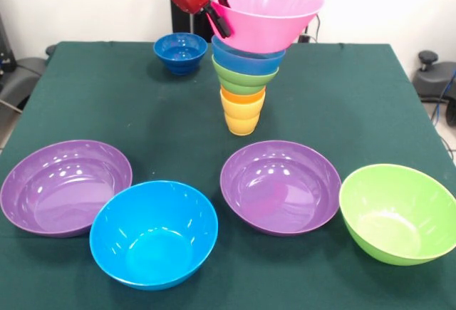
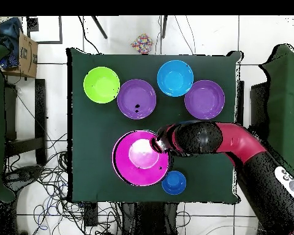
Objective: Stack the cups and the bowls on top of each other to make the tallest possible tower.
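Four pieces already stand nested in the tower (image 1: pixel 243 85): the yellow-orange cup (image 1: pixel 241 123) at the bottom, the orange cup (image 1: pixel 242 99) in it, then the small green bowl (image 1: pixel 244 77) and the light blue bowl (image 1: pixel 247 57). My pincer (image 1: pixel 218 16) pinches the near rim of the pink bowl (image 1: pixel 267 7), which hangs tilted right over the light blue bowl and seems to touch or nearly touch it; I judge the seating not yet finished.

Left to stack are the small dark blue bowl (image 1: pixel 179 52), well apart to the tower's side near the far edge, and four large bowls along the near edge of the tabletop (image 1: pixel 107 89): a purple bowl (image 1: pixel 65 185), the blue bowl (image 1: pixel 153 233), a second purple bowl (image 1: pixel 280 185) and the large green bowl (image 1: pixel 399 212).

Room is good. The overhead view shows the pink bowl (image 2: pixel 141 157) amid bare cloth, with only the dark blue bowl (image 2: pixel 174 182) just beside it. The large bowls sit close together, some nearly rim to rim, so picking one by its edge may nudge a neighbour. The tower is narrow-footed and top-heavy; I would lower gently.
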### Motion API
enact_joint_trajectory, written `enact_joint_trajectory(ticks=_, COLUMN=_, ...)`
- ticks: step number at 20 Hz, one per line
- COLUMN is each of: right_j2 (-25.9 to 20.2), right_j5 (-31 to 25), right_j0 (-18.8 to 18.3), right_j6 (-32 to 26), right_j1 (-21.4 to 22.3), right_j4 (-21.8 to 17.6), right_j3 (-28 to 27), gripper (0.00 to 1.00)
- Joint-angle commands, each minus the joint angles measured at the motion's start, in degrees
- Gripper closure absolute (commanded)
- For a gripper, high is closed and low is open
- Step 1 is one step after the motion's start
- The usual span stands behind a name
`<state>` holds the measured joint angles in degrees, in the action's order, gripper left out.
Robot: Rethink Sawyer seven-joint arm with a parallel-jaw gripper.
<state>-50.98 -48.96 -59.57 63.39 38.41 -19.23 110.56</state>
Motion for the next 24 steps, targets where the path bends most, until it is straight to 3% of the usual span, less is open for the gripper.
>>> enact_joint_trajectory(ticks=1, right_j2=1.18, right_j5=0.09, right_j0=3.33, right_j6=3.96, right_j1=-0.35, right_j4=0.66, right_j3=-0.42, gripper=1.00)
enact_joint_trajectory(ticks=24, right_j2=1.56, right_j5=-2.67, right_j0=5.73, right_j6=4.09, right_j1=0.98, right_j4=3.22, right_j3=-2.76, gripper=1.00)
